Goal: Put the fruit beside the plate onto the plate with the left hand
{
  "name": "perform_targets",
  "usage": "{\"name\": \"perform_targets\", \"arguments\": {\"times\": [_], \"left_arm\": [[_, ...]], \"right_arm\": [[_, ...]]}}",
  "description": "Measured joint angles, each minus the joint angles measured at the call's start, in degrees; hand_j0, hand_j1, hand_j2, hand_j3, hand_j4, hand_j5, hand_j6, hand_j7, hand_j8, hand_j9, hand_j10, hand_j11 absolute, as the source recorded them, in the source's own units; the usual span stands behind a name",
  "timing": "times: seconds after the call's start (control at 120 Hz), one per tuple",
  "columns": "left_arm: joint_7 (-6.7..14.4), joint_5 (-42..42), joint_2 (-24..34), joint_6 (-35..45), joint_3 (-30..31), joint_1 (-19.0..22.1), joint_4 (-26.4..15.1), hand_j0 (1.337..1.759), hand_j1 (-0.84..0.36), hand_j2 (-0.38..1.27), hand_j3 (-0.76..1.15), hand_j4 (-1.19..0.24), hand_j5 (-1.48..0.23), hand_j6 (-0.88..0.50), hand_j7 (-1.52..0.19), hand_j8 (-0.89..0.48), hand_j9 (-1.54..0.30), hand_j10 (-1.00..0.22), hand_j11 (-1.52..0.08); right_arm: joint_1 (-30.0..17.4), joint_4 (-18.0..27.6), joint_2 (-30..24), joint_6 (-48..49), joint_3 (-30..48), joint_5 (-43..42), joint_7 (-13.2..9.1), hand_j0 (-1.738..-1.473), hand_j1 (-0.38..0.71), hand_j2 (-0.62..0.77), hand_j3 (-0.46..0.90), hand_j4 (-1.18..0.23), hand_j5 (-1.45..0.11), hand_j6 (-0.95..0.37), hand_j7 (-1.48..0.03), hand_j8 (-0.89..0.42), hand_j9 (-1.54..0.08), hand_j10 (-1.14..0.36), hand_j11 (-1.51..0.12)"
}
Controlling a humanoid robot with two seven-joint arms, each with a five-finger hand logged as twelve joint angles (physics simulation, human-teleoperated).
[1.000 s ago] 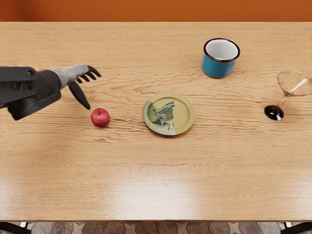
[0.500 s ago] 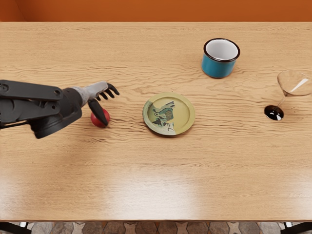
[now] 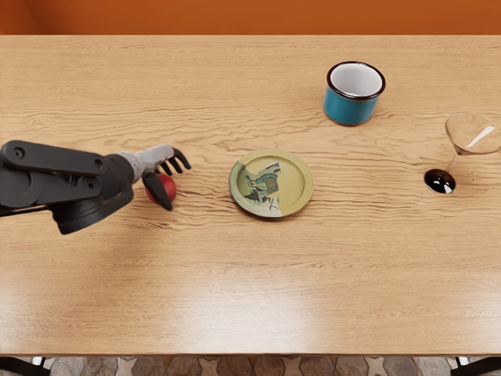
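— Wooden table (image 3: 250,298) fills the view. Where does the fruit lie?
— The red apple (image 3: 167,185) rests on the wood at the plate's nine o'clock, near the plate but apart from it.
— And the hand?
— The left hand (image 3: 155,168) reaches in from nine o'clock on its dark arm and sits right over the apple. Its thumb (image 3: 163,197) crosses the apple's near face, at about seven o'clock. The dark fingertips (image 3: 177,163) fan out past the apple's far side, around twelve to one o'clock.
— Has it closed on the apple?
— No. The fingers are spread, bracketing the apple rather than clamped. Whether the thumb touches the skin, I cannot tell.
— What lies further out?
— The yellow-green plate (image 3: 296,174), with a dark pattern in its middle, sits near the table's centre. A martini glass (image 3: 472,133) stands at the plate's three o'clock, close to the right edge. Farthest back, at one o'clock, is a blue mug (image 3: 349,108) with a white inside.
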Motion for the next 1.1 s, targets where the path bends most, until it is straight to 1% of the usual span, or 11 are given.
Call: {"name": "perform_targets", "arguments": {"times": [0.217, 0.383, 0.558, 0.725, 0.767, 0.783, 0.792, 0.867, 1.042, 1.092, 1.1], "left_arm": [[0.08, 0.48, 0.29, 0.06, 1.25, 0.35, -0.10, 1.658, -0.24, 0.10, 0.00, -0.49, -0.64, -0.49, -0.64, -0.47, -0.64, -0.49, -0.64], [0.17, 0.70, 0.31, -0.02, 1.60, 0.27, -0.07, 1.654, -0.23, 0.07, 0.00, -0.55, -0.73, -0.47, -0.74, -0.44, -0.75, -0.54, -0.75], [0.56, 0.54, 0.29, -0.12, 1.70, -0.50, 0.13, 1.654, -0.26, 0.20, 0.00, -0.61, -0.82, -0.45, -0.83, -0.40, -0.84, -0.53, -0.83], [0.64, 0.31, -0.22, -0.17, 1.68, -3.74, 1.38, 1.654, -0.30, 0.29, 0.00, -0.62, -0.87, -0.40, -0.87, -0.36, -0.87, -0.49, -0.86], [0.64, 0.40, -0.55, -0.15, 1.63, -4.43, 1.94, 1.654, -0.32, 0.28, 0.00, -0.63, -0.87, -0.38, -0.88, -0.35, -0.87, -0.48, -0.86], [0.66, 0.39, -1.13, -0.14, 1.63, -4.59, 2.17, 1.654, -0.32, 0.28, 0.00, -0.63, -0.87, -0.38, -0.88, -0.35, -0.87, -0.47, -0.86], [0.67, 0.32, -1.52, -0.14, 1.64, -4.82, 2.31, 1.654, -0.32, 0.33, 0.00, -0.63, -0.88, -0.38, -0.88, -0.34, -0.88, -0.47, -0.86], [0.65, 0.32, -4.08, -0.18, 1.59, -6.35, 3.56, 1.654, -0.31, 0.25, 0.00, -0.63, -0.89, -0.38, -0.89, -0.34, -0.89, -0.47, -0.87], [0.65, 0.10, -10.21, -0.14, 1.57, -9.07, 6.49, 1.655, -0.33, 0.32, 0.00, -0.64, -0.92, -0.36, -0.92, -0.32, -0.90, -0.45, -0.89], [0.69, -0.14, -13.13, -0.12, 1.57, -9.58, 7.50, 1.655, -0.34, 0.32, 0.00, -0.64, -0.93, -0.35, -0.92, -0.32, -0.91, -0.44, -0.89], [0.70, -0.18, -13.74, -0.13, 1.57, -9.78, 7.69, 1.654, -0.33, 0.28, 0.00, -0.64, -0.93, -0.35, -0.92, -0.31, -0.91, -0.44, -0.89]], "right_arm": [[0.00, 0.00, 0.00, 0.02, -0.01, 0.00, 0.00, -1.658, -0.31, -0.01, 0.00, -0.03, -0.04, -0.03, -0.04, -0.03, -0.04, -0.03, -0.04], [0.00, 0.00, 0.00, 0.00, 0.00, 0.00, 0.00, -1.658, -0.31, -0.01, 0.00, -0.03, -0.04, -0.03, -0.04, -0.03, -0.04, -0.03, -0.04], [0.00, 0.00, 0.00, -0.01, 0.00, 0.00, 0.00, -1.658, -0.31, -0.01, 0.00, -0.03, -0.04, -0.03, -0.04, -0.03, -0.04, -0.03, -0.04], [0.00, 0.00, 0.00, 0.00, 0.00, 0.00, 0.00, -1.658, -0.31, -0.01, 0.00, -0.03, -0.04, -0.03, -0.04, -0.03, -0.04, -0.03, -0.04], [0.00, 0.00, 0.00, 0.01, 0.00, 0.00, 0.00, -1.658, -0.31, -0.01, 0.00, -0.03, -0.04, -0.03, -0.04, -0.03, -0.04, -0.03, -0.04], [0.00, 0.00, 0.00, 0.01, 0.00, 0.00, 0.00, -1.658, -0.31, -0.01, 0.00, -0.03, -0.04, -0.03, -0.04, -0.03, -0.04, -0.03, -0.04], [0.00, 0.00, 0.00, 0.02, 0.00, 0.00, 0.00, -1.658, -0.31, -0.01, 0.00, -0.03, -0.04, -0.03, -0.04, -0.03, -0.04, -0.03, -0.04], [0.00, 0.00, 0.00, 0.01, 0.00, 0.00, 0.00, -1.658, -0.31, -0.01, 0.00, -0.03, -0.04, -0.03, -0.04, -0.03, -0.04, -0.03, -0.04], [0.00, 0.00, 0.00, 0.00, -0.01, 0.00, 0.00, -1.658, -0.31, -0.01, 0.00, -0.03, -0.04, -0.03, -0.04, -0.03, -0.04, -0.03, -0.04], [0.00, 0.00, 0.00, -0.01, -0.01, 0.00, 0.00, -1.658, -0.31, -0.01, 0.00, -0.03, -0.04, -0.03, -0.04, -0.03, -0.04, -0.03, -0.04], [0.00, 0.00, 0.00, -0.01, -0.01, 0.00, 0.00, -1.658, -0.31, -0.01, 0.00, -0.03, -0.04, -0.03, -0.04, -0.03, -0.04, -0.03, -0.04]]}}
